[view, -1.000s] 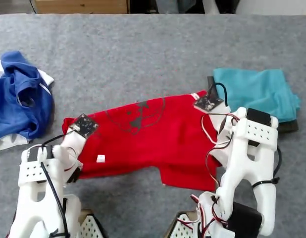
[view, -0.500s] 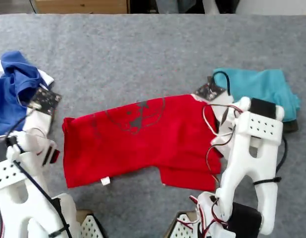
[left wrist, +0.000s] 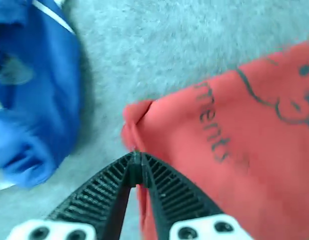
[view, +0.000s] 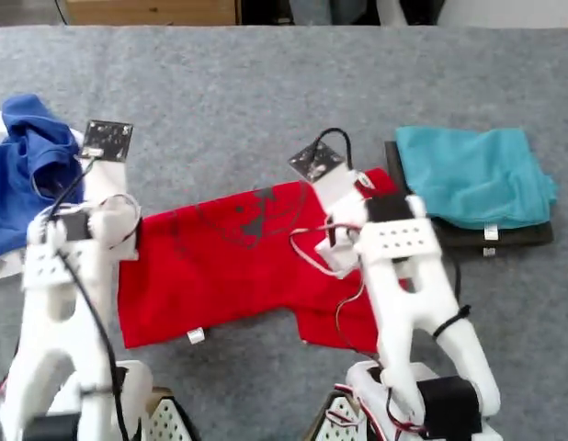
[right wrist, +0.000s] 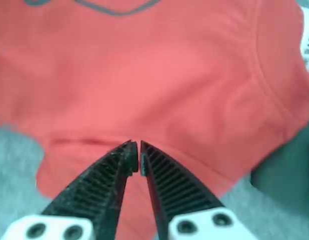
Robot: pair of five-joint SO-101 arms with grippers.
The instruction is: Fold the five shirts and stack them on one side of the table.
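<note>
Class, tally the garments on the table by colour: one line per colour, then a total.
Red shirt: 1
Blue shirt: 1
White garment, under the blue one: 1
Teal folded shirt: 1
Dark folded shirt, under the teal one: 1
Total: 5

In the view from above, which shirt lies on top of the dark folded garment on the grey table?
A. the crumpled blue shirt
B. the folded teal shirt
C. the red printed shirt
B: the folded teal shirt rests on the dark folded garment, whose edge shows beneath it; the red printed shirt lies spread beside them.
</note>
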